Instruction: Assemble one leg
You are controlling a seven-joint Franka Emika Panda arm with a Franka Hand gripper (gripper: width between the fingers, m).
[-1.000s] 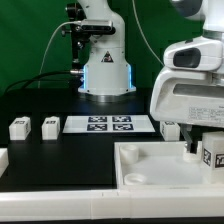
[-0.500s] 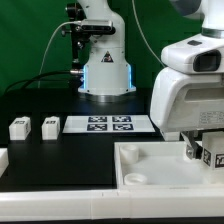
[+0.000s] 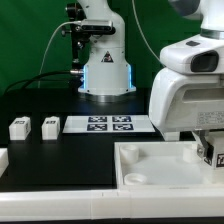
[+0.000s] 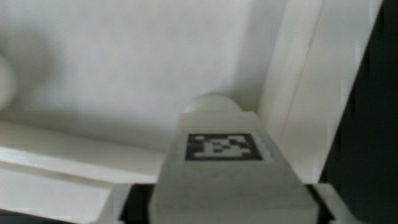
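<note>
My gripper [image 3: 207, 147] is at the exterior view's right, over the near right corner of the large flat white slab [image 3: 150, 166]. It is shut on a leg [image 3: 214, 156], a white block with a marker tag. In the wrist view the leg [image 4: 222, 165] fills the space between my dark fingers [image 4: 144, 203]. Its rounded tip is down at the slab's surface [image 4: 107, 80], right beside the raised rim [image 4: 306, 70]. I cannot tell whether the tip touches the slab. Two more legs [image 3: 18, 128] [image 3: 50, 126] lie on the black table at the left.
The marker board [image 3: 108, 124] lies flat in the middle of the table in front of the robot base [image 3: 105, 70]. Another white part [image 3: 3, 158] shows at the left edge. A green backdrop stands behind.
My gripper has turned over the slab's corner. Nothing else has moved.
</note>
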